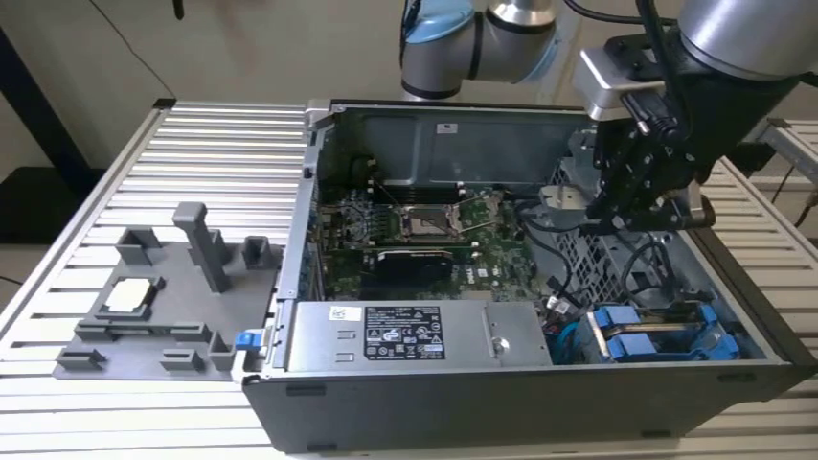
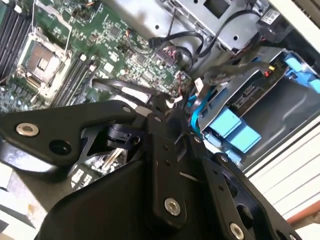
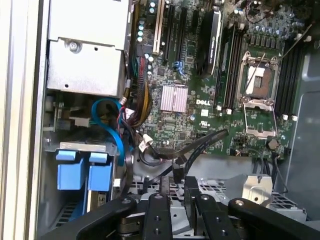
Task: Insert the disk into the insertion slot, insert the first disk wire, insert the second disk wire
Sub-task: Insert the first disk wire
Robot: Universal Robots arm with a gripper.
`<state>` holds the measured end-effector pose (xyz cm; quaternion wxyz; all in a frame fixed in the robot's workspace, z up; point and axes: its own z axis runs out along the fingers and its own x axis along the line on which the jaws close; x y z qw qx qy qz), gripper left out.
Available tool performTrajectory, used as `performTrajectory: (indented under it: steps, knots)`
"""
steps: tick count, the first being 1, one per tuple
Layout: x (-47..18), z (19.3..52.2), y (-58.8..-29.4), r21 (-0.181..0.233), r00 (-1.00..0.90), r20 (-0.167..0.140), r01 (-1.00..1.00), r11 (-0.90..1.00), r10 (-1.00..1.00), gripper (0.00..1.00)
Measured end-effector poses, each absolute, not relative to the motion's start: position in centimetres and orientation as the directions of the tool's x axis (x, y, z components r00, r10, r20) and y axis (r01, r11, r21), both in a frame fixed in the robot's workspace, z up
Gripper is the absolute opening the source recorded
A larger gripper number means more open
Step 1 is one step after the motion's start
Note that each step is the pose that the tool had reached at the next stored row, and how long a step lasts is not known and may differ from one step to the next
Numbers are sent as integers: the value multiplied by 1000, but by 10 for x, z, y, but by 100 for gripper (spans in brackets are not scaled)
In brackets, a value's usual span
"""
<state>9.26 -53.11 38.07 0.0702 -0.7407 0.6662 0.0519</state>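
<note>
In the exterior view, the open case (image 1: pixel 511 402) stands on the ribbed counter (image 1: pixel 128 412), with its near wall towards the camera. Just behind this wall lies the grey power supply (image 1: pixel 397 335), flat, with a white label on top. Beside it, at the exterior view's right, is the disk (image 1: pixel 635 345). It sits in the slot (image 3: pixel 52 145) with only its blue carrier showing, side by side with a second blue carrier (image 1: pixel 614 321). In the first wrist view the two blue ends, the disk (image 3: pixel 100 175) and its neighbour (image 3: pixel 70 175), stand next to each other. A blue cable (image 3: pixel 112 125) curves over them from a bundle of coloured wires (image 3: pixel 140 100). Further in lies the green motherboard (image 1: pixel 422 230), with its open processor socket (image 1: pixel 426 222) near the middle. The hand (image 1: pixel 635 206) hangs inside the case above the drive cage, farther in than the disk and apart from it. In the first wrist view a black cable (image 3: pixel 200 142) ends in a plug (image 3: pixel 177 167) just in front of the hand (image 3: pixel 176 187). The hand is open only narrowly, but I cannot tell whether it holds the plug. The arm (image 1: pixel 741 38) comes down from the far right. On the counter at the exterior view's left, right beside the case, stands a grey fixture (image 1: pixel 167 316) with a small square chip (image 1: pixel 132 293) on it.
</note>
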Motion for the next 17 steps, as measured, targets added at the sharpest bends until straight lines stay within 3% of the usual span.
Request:
performTrajectory:
  steps: [17]
  knots:
    - [81, 374, -532, -35, 119, -170, -993, -114, -978, 27]
